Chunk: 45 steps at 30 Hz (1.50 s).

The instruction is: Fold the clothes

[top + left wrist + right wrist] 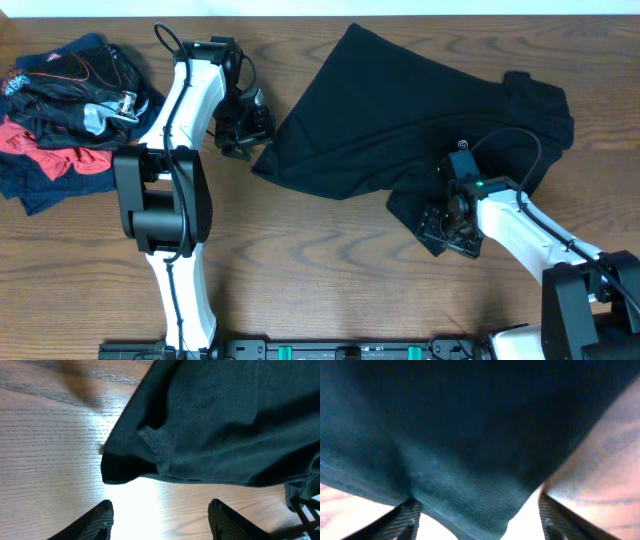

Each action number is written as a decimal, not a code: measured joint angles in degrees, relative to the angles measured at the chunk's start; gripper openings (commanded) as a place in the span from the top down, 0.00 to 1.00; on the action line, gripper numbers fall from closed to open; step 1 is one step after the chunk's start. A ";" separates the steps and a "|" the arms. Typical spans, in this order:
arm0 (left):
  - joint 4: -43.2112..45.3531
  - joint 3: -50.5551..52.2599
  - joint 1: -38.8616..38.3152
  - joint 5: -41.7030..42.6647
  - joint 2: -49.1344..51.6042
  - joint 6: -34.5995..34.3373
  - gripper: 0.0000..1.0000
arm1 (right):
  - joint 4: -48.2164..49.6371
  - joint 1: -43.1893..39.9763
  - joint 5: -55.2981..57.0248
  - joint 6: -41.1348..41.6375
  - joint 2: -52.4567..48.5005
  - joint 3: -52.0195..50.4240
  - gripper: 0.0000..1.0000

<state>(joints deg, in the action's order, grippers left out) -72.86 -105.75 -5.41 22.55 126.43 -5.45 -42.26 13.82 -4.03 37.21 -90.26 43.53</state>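
Left end effector (pixel 161 506): jaws moderately wide, nothing between them, only bare worktop (pixel 330 270) in the gap. Both fingers (pixel 97 521) sit at the bottom of the left wrist view. It holds nothing. It sits just short of the left corner of the black T-shirt (pixel 400 110); the hemmed corner lies ahead of the fingertips and looks slightly raised off the wood. Whether a fingertip touches the cloth can't be told.

Right end effector (pixel 477 502): jaws wide, down on the lower right part of the T-shirt. A bunched fold of black fabric hangs between the 2 fingers (pixel 402 517) and fills most of the gap. The fold touches or nearly touches 1 finger, and a sliver of bright worktop shows beside the other. Not clamped on the cloth as far as the frames show.

T-shirt: lies crumpled across the centre and right of the worktop. 1 broad flap runs up toward the far edge, and a rumpled part lies at the right. The nearer part is bunched under the right arm's wrist. No logo or tag can be made out.

Pile of other clothes (pixel 60 110): 1 heap of black, red and navy at the far left corner of the worktop, well apart from the T-shirt. Neither end effector touches it.
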 measured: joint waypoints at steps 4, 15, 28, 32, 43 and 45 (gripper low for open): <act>-0.11 0.00 0.00 0.00 0.00 0.13 0.37 | 2.84 -0.02 0.46 0.59 -0.11 -0.04 0.85; -0.94 0.11 0.00 -0.46 0.00 0.24 0.33 | 4.39 -0.02 -1.51 0.74 -0.59 0.26 0.99; 6.91 11.85 0.00 -0.57 0.02 0.98 0.21 | 4.33 -0.02 -1.51 -0.20 -0.59 0.26 0.99; 9.11 13.27 0.00 -0.44 0.02 0.94 0.21 | 4.17 -0.02 -1.49 -0.46 -0.59 0.28 0.99; 15.89 13.09 -0.20 1.25 -0.44 -1.88 0.24 | 3.06 -0.02 -1.46 -0.59 -0.68 0.48 0.99; 16.17 13.07 -0.52 1.18 -0.44 -2.23 0.25 | 2.49 -0.02 -1.46 -0.61 -0.74 0.57 0.99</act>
<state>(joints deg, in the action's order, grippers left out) -56.69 -92.68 -5.93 23.73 125.99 -7.68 -39.77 13.80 -5.50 36.60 -91.00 44.10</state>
